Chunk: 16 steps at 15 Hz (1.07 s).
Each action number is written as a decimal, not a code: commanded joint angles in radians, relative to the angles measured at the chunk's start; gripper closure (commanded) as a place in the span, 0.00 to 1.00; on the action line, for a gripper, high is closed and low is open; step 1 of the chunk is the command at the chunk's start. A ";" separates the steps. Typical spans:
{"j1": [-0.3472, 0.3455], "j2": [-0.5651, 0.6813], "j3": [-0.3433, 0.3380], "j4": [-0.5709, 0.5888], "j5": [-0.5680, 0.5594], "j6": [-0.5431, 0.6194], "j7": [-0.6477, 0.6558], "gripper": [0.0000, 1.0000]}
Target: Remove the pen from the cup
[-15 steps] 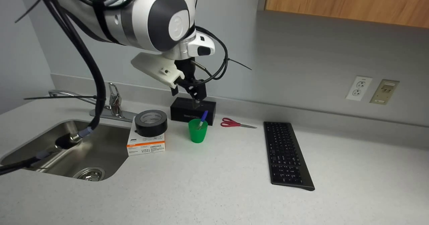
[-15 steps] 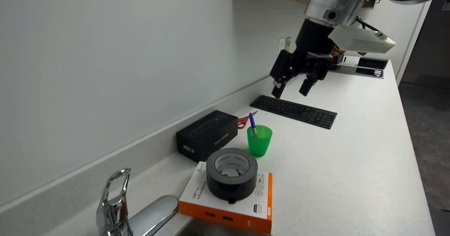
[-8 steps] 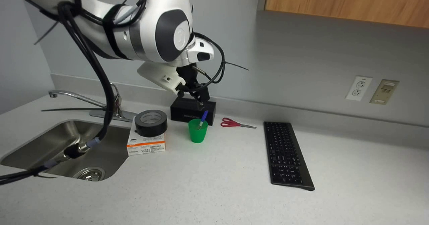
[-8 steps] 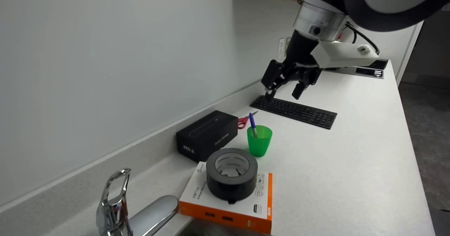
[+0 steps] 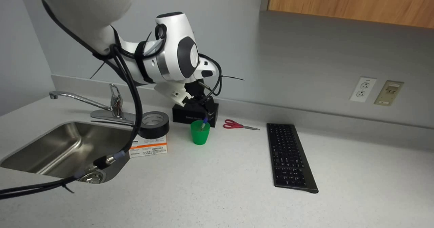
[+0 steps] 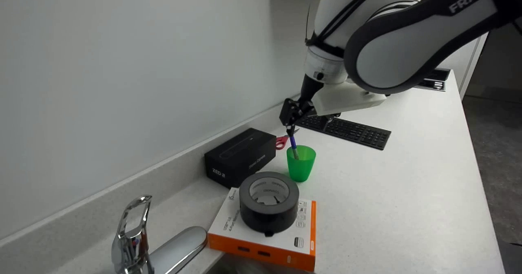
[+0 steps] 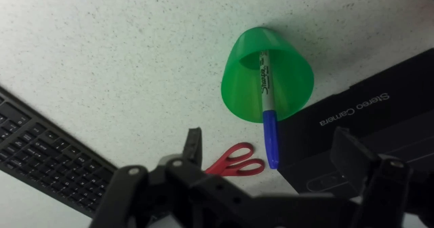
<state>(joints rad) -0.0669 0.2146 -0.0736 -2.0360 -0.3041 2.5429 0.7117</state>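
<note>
While the pen [image 7: 268,106] leans in the green cup [image 7: 242,95], the gripper [image 7: 271,148] hangs above, its fingers [image 7: 352,158] spread, the blue cap [image 7: 271,138] showing between them.

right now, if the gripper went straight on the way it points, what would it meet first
Probably the pen, which leans out of the green cup: in the wrist view its blue end shows in the gap of the open gripper, though depth there is hard to judge.

All views look down on the cup [image 5: 199,136], the wrist camera closest: an exterior view faces the wall [image 5: 305,58]; an exterior view sights along the worktop [image 6: 399,192], wall at nine o'clock.
</note>
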 commanded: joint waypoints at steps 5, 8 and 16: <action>0.101 0.170 -0.108 0.181 -0.032 -0.001 0.108 0.00; 0.124 0.203 -0.135 0.214 -0.029 -0.011 0.116 0.28; 0.152 0.175 -0.162 0.192 -0.019 -0.017 0.104 0.89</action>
<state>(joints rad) 0.0616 0.4212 -0.2141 -1.8340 -0.3051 2.5422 0.7956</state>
